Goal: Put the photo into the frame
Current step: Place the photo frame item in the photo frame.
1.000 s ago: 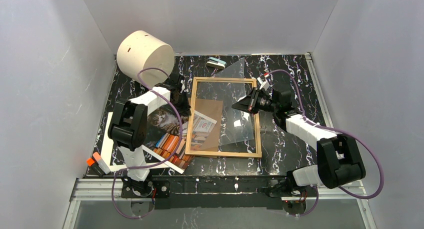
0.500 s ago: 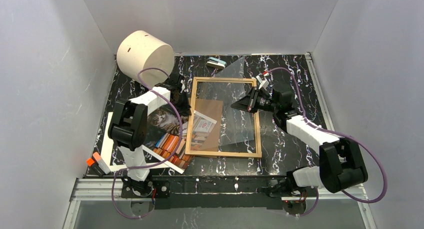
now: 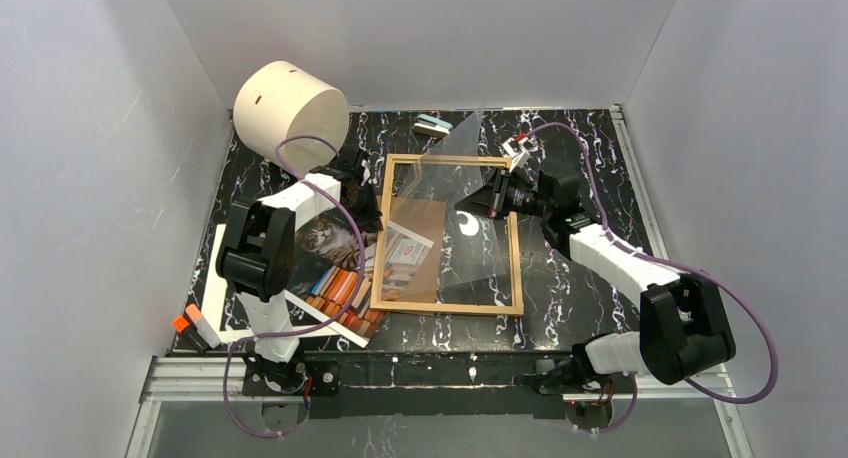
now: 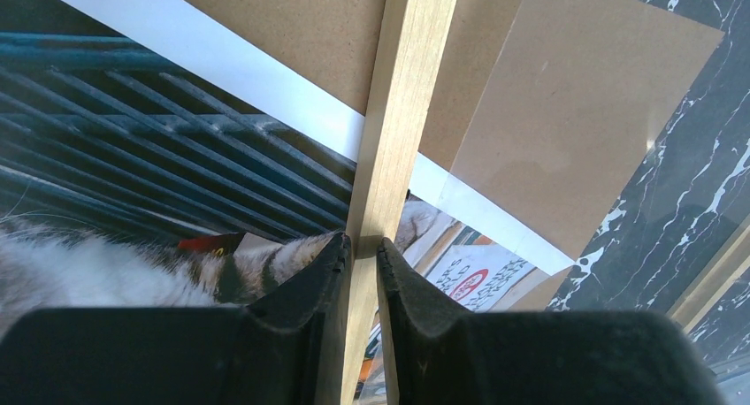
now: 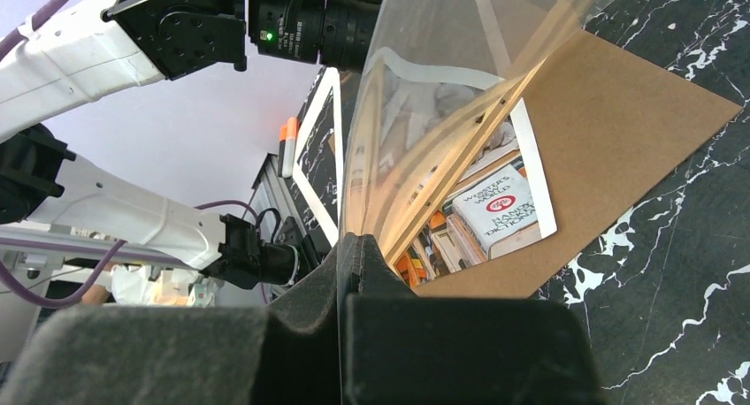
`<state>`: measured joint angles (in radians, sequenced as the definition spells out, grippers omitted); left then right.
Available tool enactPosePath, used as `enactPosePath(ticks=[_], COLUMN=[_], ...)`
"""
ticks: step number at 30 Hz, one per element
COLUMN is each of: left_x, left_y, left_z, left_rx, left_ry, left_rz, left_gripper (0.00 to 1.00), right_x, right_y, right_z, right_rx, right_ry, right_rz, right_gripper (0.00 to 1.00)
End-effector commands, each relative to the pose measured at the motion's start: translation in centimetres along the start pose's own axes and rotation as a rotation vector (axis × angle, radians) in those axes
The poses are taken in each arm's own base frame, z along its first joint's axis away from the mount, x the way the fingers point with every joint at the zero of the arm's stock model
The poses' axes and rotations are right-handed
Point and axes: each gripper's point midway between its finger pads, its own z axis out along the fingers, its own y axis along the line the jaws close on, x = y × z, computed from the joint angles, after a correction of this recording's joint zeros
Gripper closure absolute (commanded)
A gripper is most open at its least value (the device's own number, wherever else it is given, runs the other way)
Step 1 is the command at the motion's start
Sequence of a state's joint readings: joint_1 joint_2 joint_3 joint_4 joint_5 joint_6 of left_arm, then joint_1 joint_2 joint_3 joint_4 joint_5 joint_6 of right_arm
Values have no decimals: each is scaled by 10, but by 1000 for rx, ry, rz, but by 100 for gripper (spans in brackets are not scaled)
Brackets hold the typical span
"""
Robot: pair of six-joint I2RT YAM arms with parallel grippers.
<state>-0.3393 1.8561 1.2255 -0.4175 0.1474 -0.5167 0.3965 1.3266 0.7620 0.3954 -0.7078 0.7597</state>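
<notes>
Mid-step on seating the photo (image 3: 328, 250), by the look of it. Pinching the left rail of the frame (image 3: 446, 307) with the left gripper (image 3: 374, 214), left of centre in the overhead view. Jaws narrow there, one finger on each side of the thin wood, plain from the left wrist. Probably gripping at that spot to steady or raise the rail so that the print can pass beneath it.

Clamping an edge of the clear sheet (image 3: 478, 258) with the right gripper (image 3: 492, 196), just right of the picture's centre, jaws fully closed on it. Holding the sheet tilted up off the frame, seemingly to leave the opening free.

As for the photo: lying mostly outside the frame, at centre left of the overhead view, cat and book stacks uppermost. Only its right end, with a white border, tucked under the left rail and lying over the brown board (image 3: 425, 223) inside the opening. Beneath its outer part, toward lower left, the white mat (image 3: 214, 273). Not yet square with the frame: skewed, one corner inside.

Next, most likely, sliding the print farther right and straightening it. Some risk of catching its border on the rail, or of flexing the thin sheet in so small a grip.
</notes>
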Motion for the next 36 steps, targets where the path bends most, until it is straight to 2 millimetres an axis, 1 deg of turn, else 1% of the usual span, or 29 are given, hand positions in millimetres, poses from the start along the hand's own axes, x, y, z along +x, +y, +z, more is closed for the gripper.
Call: enactPosePath(ticks=[1, 9, 11, 12, 13, 16, 18, 20, 22, 26, 29, 31, 34, 36], left_x=[23, 23, 22, 22, 22, 21, 22, 22, 22, 23, 23, 23, 23, 23], left_y=[19, 20, 21, 22, 23, 25, 26, 27, 26, 26, 25, 25, 25, 25], left_z=[12, 12, 12, 12, 12, 11, 11, 11, 11, 12, 11, 11, 11, 11], left_rx=[-61, -66, -72, -77, -84, -99, -103, -104, -102, -99, -94, -93, -91, -90], left_ry=[76, 76, 74, 72, 72, 64, 66, 68, 69, 70, 70, 68, 71, 70], left_rz=[1, 3, 2, 1, 0, -1, -1, -1, -1, 1, 1, 3, 4, 5], left_gripper=[84, 84, 84, 85, 85, 85, 85, 85, 85, 85, 85, 85, 85, 85], right_x=[-17, -20, -20, -18, -16, -4, 5, 11, 14, 17, 17, 16, 16, 18], right_y=[22, 26, 22, 18, 11, -19, -34, -45, -54, -76, -87, -91, -96, -100], right_z=[6, 13, 13, 12, 12, 12, 11, 9, 7, 4, 1, 0, -1, -1], right_rx=[-60, -56, -39, -18, 12, 126, 175, 206, 234, 308, 343, 346, 340, 342], right_ry=[-11, 15, 19, 24, 26, 29, 18, 4, -5, -12, -22, -26, -18, -10], right_rz=[-110, -169, -176, -166, -149, -50, 9, 56, 98, 155, 177, 178, 173, 176], right_gripper=[97, 97, 95, 92, 86, 57, 41, 30, 24, 22, 26, 28, 33, 41])
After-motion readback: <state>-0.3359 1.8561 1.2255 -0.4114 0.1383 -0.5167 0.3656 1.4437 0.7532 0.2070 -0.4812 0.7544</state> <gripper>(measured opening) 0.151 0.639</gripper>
